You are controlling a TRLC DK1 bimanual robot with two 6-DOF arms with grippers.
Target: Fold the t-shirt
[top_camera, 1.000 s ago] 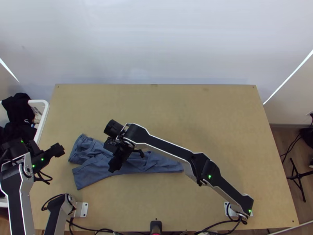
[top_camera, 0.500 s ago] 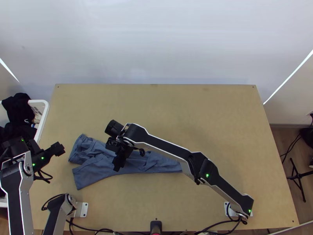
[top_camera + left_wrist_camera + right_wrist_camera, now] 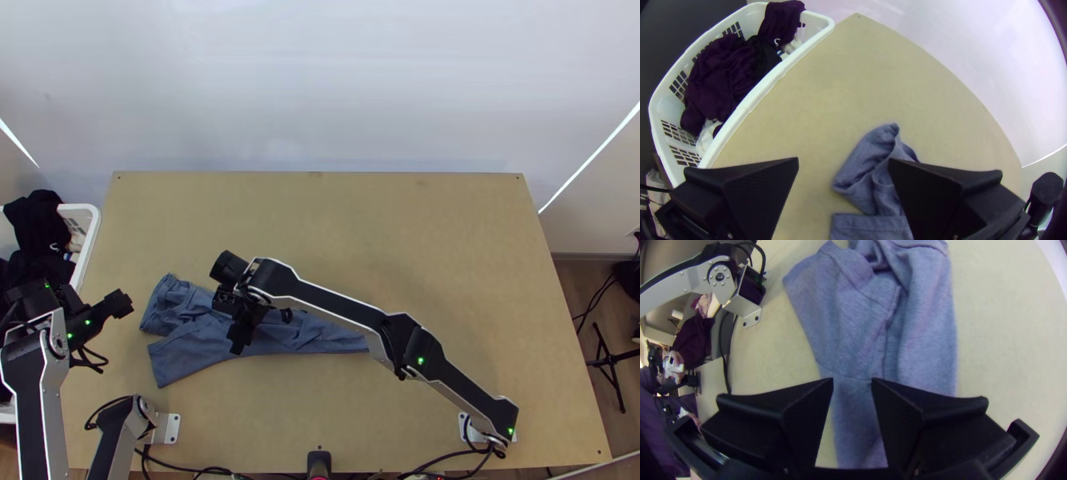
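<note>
Well, a white wall backs the wooden table, the left gripper with fingers wide and the right gripper with fingers partly open.

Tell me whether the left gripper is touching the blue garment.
Apart. The top view shows a narrow strip of bare table between the left gripper and the nearest edge of the blue garment.

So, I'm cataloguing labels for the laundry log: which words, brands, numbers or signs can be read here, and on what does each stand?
No word, brand, number or sign is readable.
Dark cloth in the white basket: a small white mark, too small to read.
Blue garment: no print on the parts in sight.
</note>
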